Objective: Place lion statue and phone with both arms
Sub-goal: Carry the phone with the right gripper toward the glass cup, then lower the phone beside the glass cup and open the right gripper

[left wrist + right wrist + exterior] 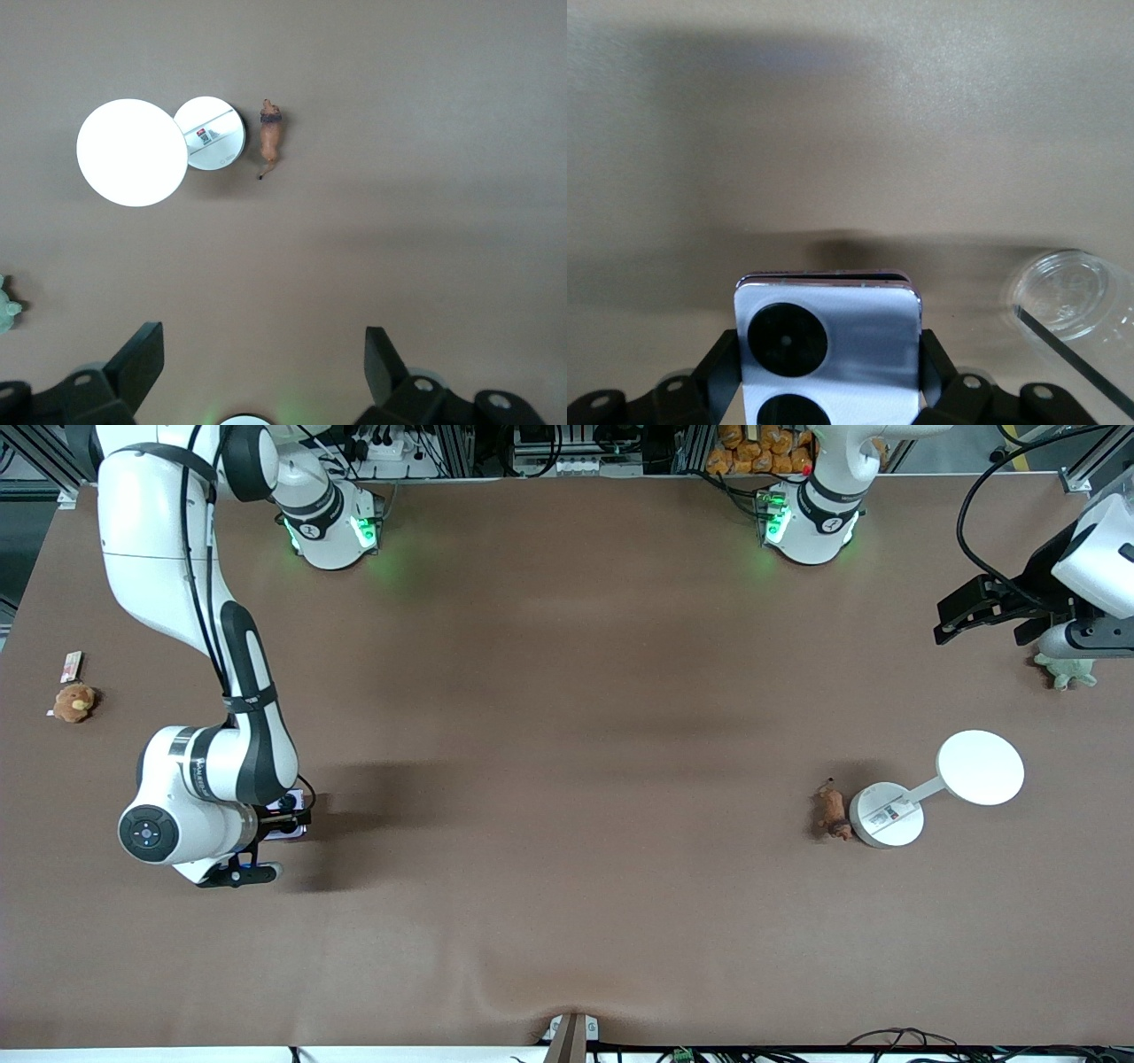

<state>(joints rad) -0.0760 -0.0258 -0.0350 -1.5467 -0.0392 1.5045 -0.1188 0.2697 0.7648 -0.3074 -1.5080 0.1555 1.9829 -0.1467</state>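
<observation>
Your right gripper (828, 372) is squeezing the phone (828, 350) between its two fingers, and the side with the two big black circles is facing the wrist camera. In the front view the phone (297, 815) is peeking out from under the right arm, low over the table (567, 691) at that arm's end; you cannot tell if it is touching the table or not. Your left gripper (988, 611) is hanging in the air near the left arm's end, close to the green plush (1067, 670), with its fingers (133, 363) spread wide and nothing in them. The lion statue (831, 811) is lying on the table just beside the round foot of the white stand (889, 815), well away from that gripper. So it looks like the phone step is going on and the lion step is not started. Next, the left gripper probably needs to go over the lion and come down carefully, because the stand is so close. A brown plush (74, 702) is sitting near the right arm's edge.
</observation>
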